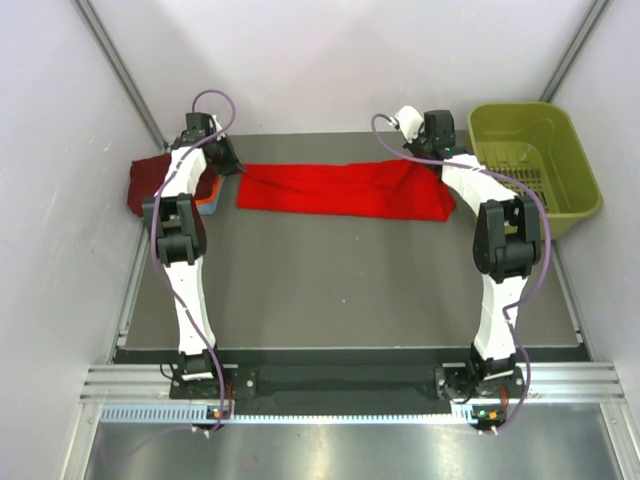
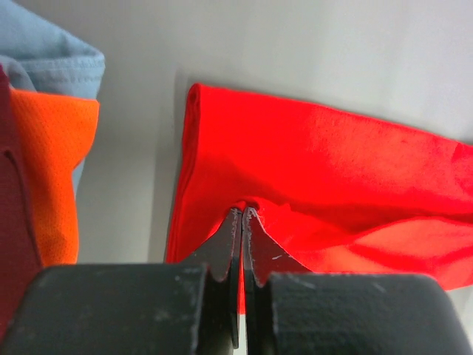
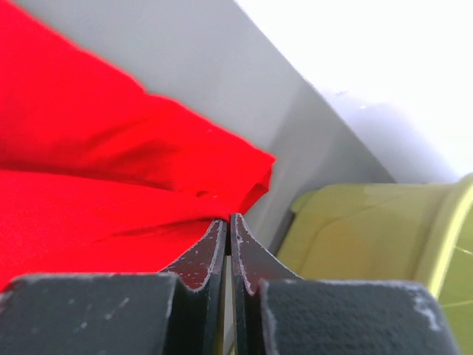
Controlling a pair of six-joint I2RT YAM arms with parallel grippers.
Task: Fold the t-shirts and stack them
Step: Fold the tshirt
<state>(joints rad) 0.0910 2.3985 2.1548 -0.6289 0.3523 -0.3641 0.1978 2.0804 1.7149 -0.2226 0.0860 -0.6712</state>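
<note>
A bright red t-shirt [image 1: 340, 190] lies folded into a long strip across the back of the table. My left gripper [image 1: 232, 168] is at its left end, shut on a pinch of the red cloth [image 2: 318, 163], which bunches up at the closed tips [image 2: 242, 212]. At the strip's right end my right gripper [image 1: 418, 162] is shut too, its tips [image 3: 229, 218] nipping the red fabric's [image 3: 89, 185] back edge. Left of the strip sits a pile of folded t-shirts: dark maroon [image 1: 148, 183] [image 2: 15, 222], orange [image 2: 55, 170] and grey-blue [image 2: 52, 52].
An olive-green plastic basket [image 1: 520, 106] stands at the back right corner, close beside the right gripper and showing in its wrist view [image 3: 369, 229]. The grey table top [image 1: 340, 290] stretches between the arms. White walls enclose the back and both sides.
</note>
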